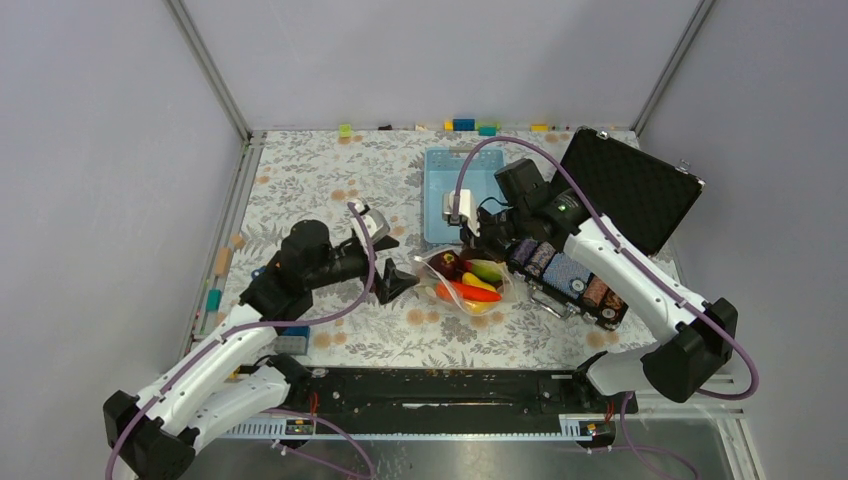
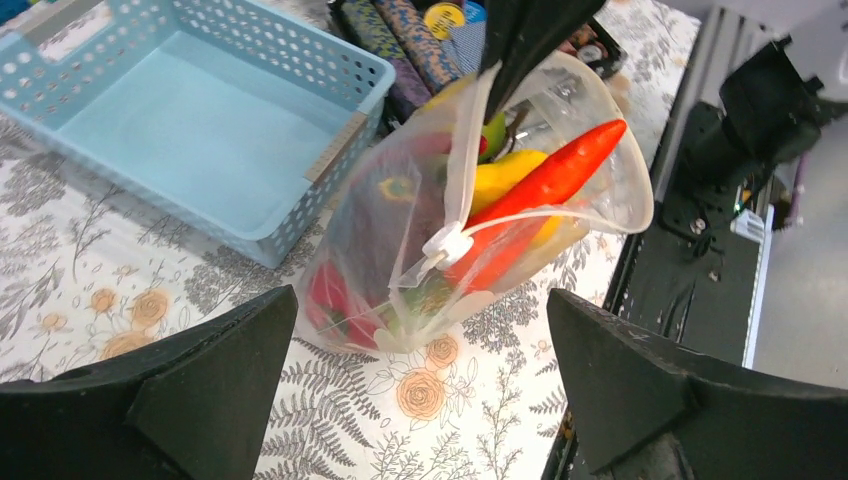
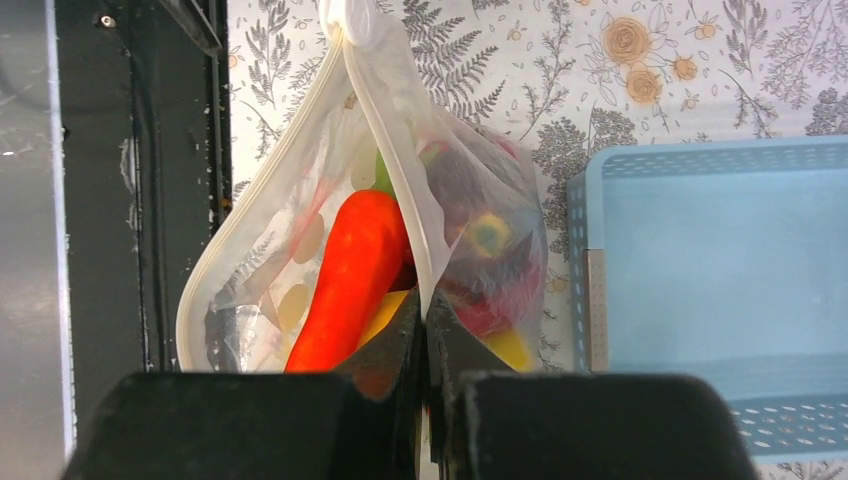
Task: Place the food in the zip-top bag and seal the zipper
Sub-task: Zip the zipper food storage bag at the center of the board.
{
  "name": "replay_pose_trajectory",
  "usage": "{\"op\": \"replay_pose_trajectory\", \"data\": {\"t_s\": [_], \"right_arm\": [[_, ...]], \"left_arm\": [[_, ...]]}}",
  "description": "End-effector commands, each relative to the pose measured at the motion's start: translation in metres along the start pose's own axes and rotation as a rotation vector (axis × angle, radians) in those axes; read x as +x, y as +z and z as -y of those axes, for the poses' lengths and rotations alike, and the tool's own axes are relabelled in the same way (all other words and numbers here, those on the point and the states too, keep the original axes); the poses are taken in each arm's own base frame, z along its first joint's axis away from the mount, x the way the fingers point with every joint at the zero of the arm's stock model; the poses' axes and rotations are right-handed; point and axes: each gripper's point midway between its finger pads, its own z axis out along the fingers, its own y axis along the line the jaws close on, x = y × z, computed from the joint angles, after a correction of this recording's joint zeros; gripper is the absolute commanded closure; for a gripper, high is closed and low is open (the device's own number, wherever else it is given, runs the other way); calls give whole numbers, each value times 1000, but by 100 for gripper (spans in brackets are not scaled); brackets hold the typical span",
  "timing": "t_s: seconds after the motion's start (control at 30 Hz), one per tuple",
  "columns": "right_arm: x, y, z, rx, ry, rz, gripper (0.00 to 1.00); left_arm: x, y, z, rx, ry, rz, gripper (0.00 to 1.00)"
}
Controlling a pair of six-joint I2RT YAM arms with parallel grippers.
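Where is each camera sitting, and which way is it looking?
Top external: high behind the arm bases, looking down on the table; both arms show, left end effector open, right end effector pinching the zip-top bag.
Left wrist: on the left arm, looking across the table at the bag; its spread fingers show.
Right wrist: on the right arm, looking down along the bag; its shut fingers show.
Shared: both wrist views show the food in the bag and the blue basket.

Plain grey walls [image 1: 420, 50] enclose the table [image 1: 310, 180] on three sides. Aluminium posts [image 1: 210, 70] stand at the far corners, upper frame. The table surface carries a floral-print covering. Lighting is even.
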Motion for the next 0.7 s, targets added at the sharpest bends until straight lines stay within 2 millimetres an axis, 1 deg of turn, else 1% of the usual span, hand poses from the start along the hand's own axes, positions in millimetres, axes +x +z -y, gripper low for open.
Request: {"op": "replay_pose_trajectory", "data": {"t_s": [0.0, 0.13, 0.2, 0.27, 0.37, 0.47, 0.57, 0.67], "right_arm": [[-13, -8, -6, -40, -3, 39, 100], [-12, -7, -9, -59, -6, 42, 100], [-12, -6, -11, -74, -10, 44, 100], [-14, -5, -10, -81, 0, 46, 100], [-16, -6, -10, -95, 19, 41, 100], [-17, -5, -10, -105, 28, 41, 100], [-16, -3, -9, -115, 38, 43, 100], [-15, -2, -8, -122, 49, 40, 100]], "left_arm": [[-12, 1, 20, 154, 166, 83, 1], [-2, 11, 5, 117, 161, 64, 1], [-2, 15, 0, 122, 152, 46, 3], [-4, 17, 5, 177, 153, 38, 7], [-5, 22, 9, 225, 178, 45, 10], [0, 28, 8, 249, 191, 41, 11], [-3, 33, 7, 268, 196, 54, 16], [-3, 39, 7, 296, 193, 68, 18]]}}
